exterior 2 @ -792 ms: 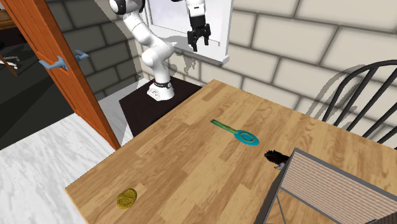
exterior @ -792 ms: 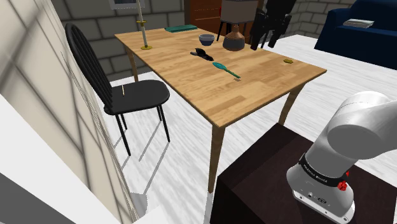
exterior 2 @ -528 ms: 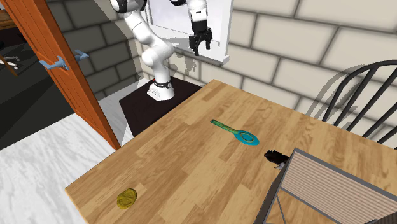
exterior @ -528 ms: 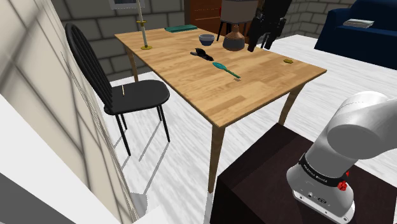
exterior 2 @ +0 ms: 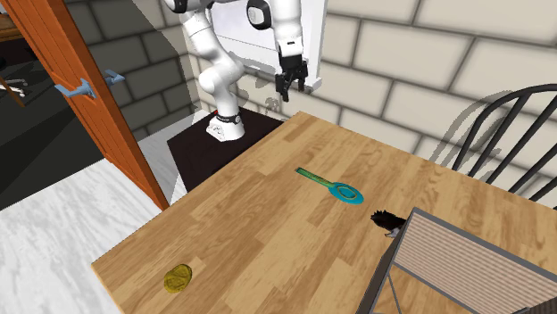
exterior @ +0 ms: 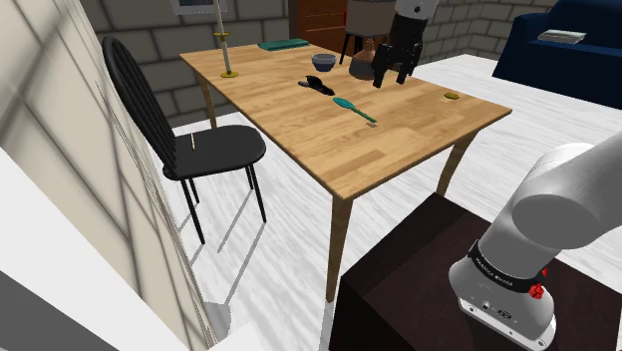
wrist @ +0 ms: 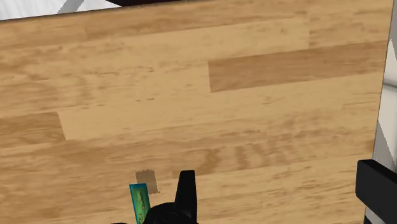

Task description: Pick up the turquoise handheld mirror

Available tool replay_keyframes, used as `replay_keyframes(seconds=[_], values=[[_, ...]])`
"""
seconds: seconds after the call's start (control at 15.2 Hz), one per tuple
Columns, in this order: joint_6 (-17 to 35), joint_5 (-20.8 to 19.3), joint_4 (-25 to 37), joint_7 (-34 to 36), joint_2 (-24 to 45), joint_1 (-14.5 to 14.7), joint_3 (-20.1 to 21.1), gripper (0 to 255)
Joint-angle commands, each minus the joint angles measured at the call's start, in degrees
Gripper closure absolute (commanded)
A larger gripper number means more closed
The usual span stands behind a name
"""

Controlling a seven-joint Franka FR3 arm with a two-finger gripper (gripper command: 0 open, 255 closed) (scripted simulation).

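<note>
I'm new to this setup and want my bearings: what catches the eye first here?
The white arm stands out, with its open black gripper hanging above the wooden table. A turquoise mirror lies flat on the table, apart from the gripper. A black chair stands beside the table on the shoulder view's left.

Looking across the wooden table now. Spotting the turquoise mirror lying flat, handle aimed towards the stand. Finding the black gripper well apart from it, up near the table's far corner, fingers down and parted. Noting a yellowish lump by the near edge.
</note>
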Motion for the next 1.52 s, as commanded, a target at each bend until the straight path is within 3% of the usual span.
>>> replay_keyframes(seconds=[0.0,0.79,1.45], values=[[2.4,0.3,1.8,-1.8,4.4,0.1,-1.4,0],[9.4,8.2,18.8,-14.3,31.4,-0.9,-7.8,0],[7.0,16.4,42.2,-22.1,55.4,-6.9,-7.4,0]])
